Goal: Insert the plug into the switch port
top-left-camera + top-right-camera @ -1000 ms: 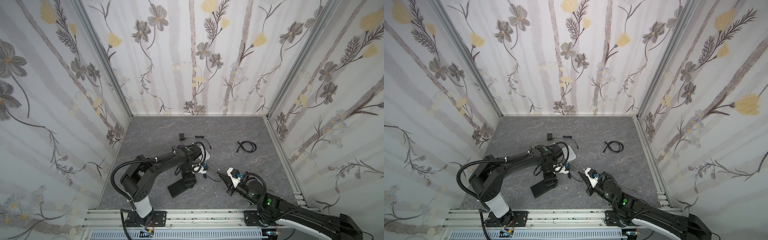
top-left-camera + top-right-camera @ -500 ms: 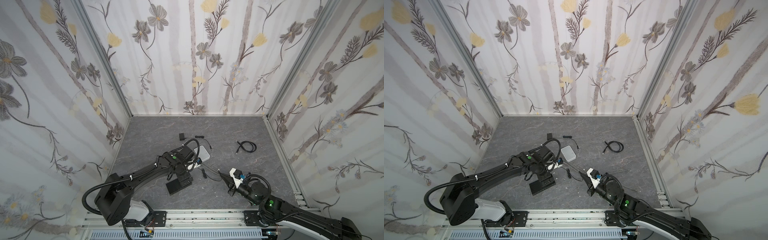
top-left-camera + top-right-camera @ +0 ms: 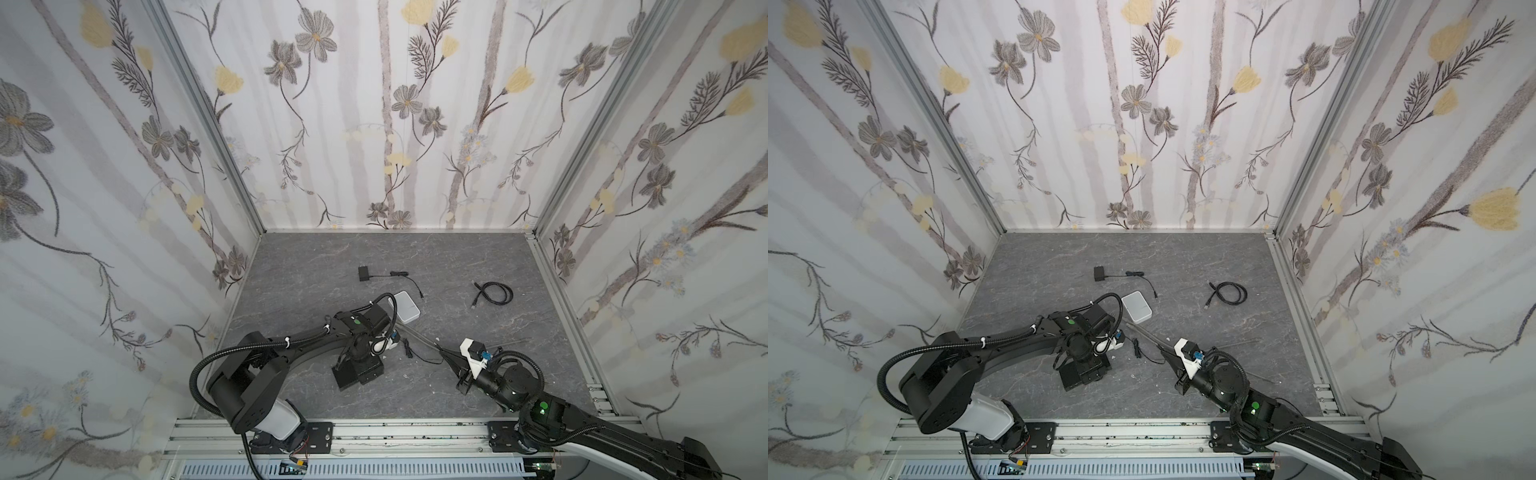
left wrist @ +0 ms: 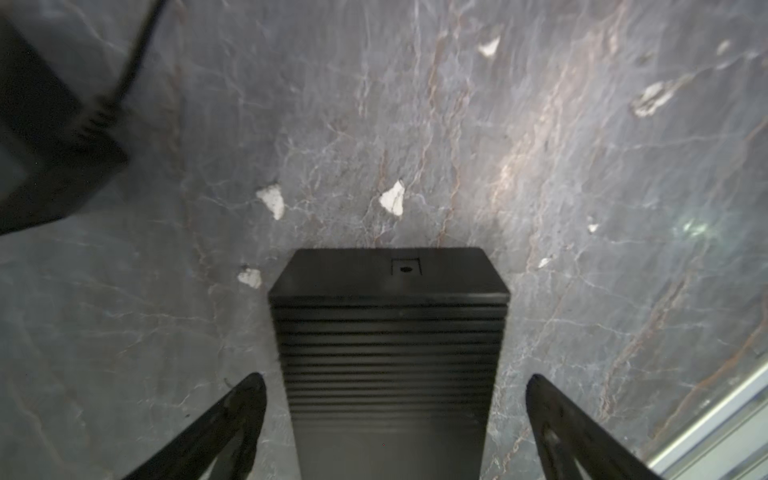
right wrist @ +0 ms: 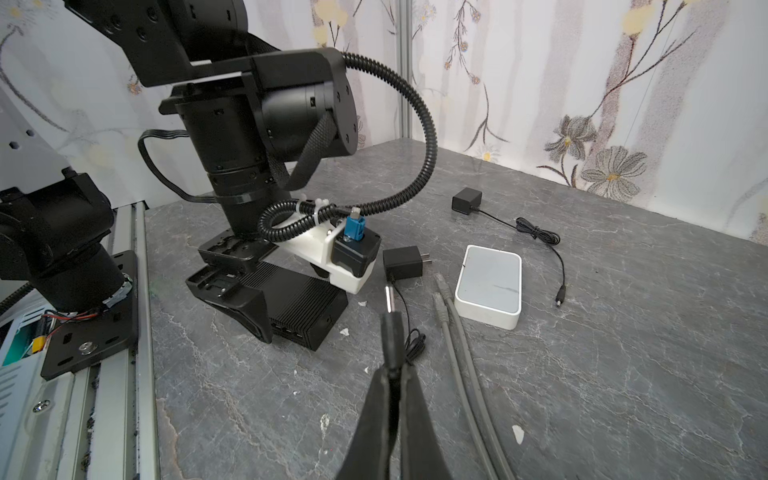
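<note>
Plug, a black barrel with a silver tip, sits pinched in the right claw, whose jaws are pressed together on its rear end, at the near side of the counter. It is well clear of the switch and lies to that box's right in both top views. Its thin lead bunches on the counter just beyond and runs to a black adapter.

Level with it, the switch, a black ribbed box, lies flat on the counter. The left claw straddles it with jaws spread wide, one finger on each side. In the left wrist view a sliver of counter shows between each finger and the box. A small round socket shows on the switch's end face; the plug is not in it.

Farther back, two grey cables lie side by side, their ends just beside a white box. Beyond that sits a second adapter, its own lead ending in a loose barrel end. A coiled black cable lies apart from the rest, toward the far right.
</note>
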